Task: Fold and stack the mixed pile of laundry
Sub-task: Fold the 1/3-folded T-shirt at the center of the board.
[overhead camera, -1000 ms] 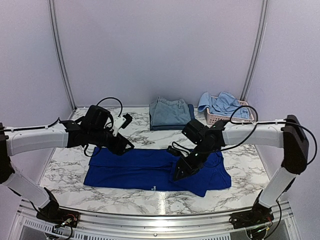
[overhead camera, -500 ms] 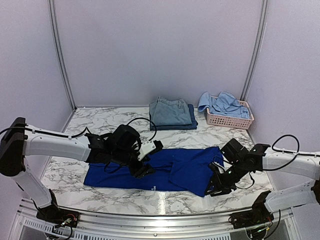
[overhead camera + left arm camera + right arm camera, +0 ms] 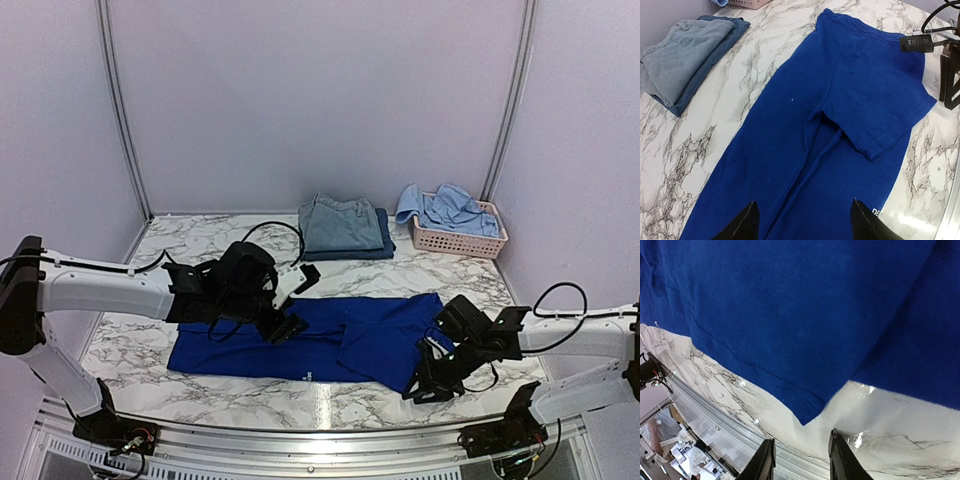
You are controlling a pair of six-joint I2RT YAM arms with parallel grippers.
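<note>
Left gripper (image 3: 290, 328) above T-shirt (image 3: 335, 345), long axis left-right

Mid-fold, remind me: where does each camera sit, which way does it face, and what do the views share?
Top external: high behind the bases, facing the back wall over the white marble table; both arms, left gripper, right gripper.
Left wrist: looks down along the royal-blue T-shirt toward folded faded denim; own fingertips below.
Right wrist: low, facing the shirt's hem corner and table edge; own fingertips.
All three share the T-shirt.
</note>
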